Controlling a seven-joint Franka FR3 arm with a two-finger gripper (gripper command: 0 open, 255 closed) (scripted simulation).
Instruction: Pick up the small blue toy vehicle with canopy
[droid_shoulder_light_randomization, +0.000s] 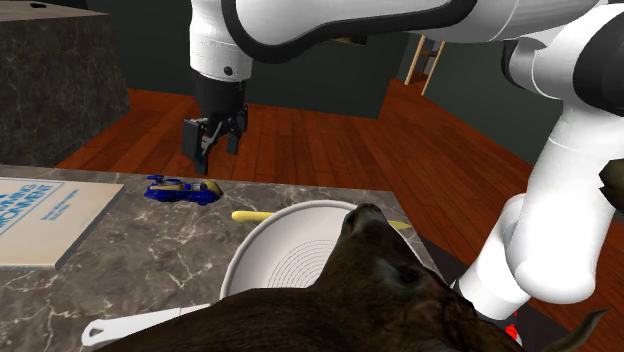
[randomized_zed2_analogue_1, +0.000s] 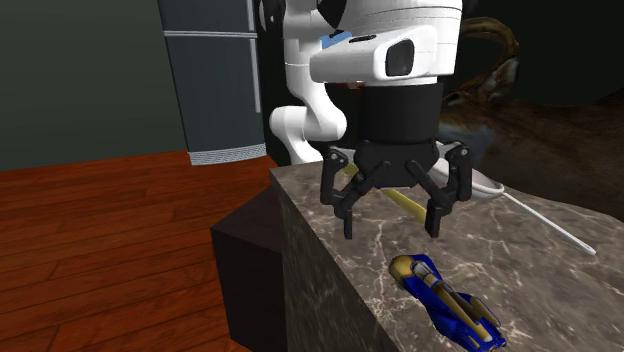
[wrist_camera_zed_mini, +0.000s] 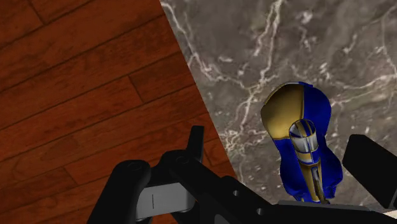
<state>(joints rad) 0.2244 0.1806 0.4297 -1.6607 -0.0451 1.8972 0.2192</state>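
Wrist view: black two-finger gripper (wrist_camera_zed_mini: 283, 153), fingers apart, hangs above the blue-and-gold toy vehicle (wrist_camera_zed_mini: 304, 143). With the grey marble counter (wrist_camera_zed_mini: 254, 51) ending near the toy, a skewed closing might shove it off.

A dark marble counter (droid_shoulder_light_randomization: 150, 240) veined in white stands over a reddish wooden plank floor (droid_shoulder_light_randomization: 330, 145). On the counter lie a flat pale box with blue lettering (droid_shoulder_light_randomization: 50, 215), a white ribbed bowl (droid_shoulder_light_randomization: 285, 250) and, nearest the shoulder camera, a brown animal figure (droid_shoulder_light_randomization: 370, 290) overlapping the bowl. A yellow object (droid_shoulder_light_randomization: 252, 215) pokes out behind the bowl's rim. A grey refrigerator (randomized_zed2_analogue_1: 215, 80) stands by a dark wall.
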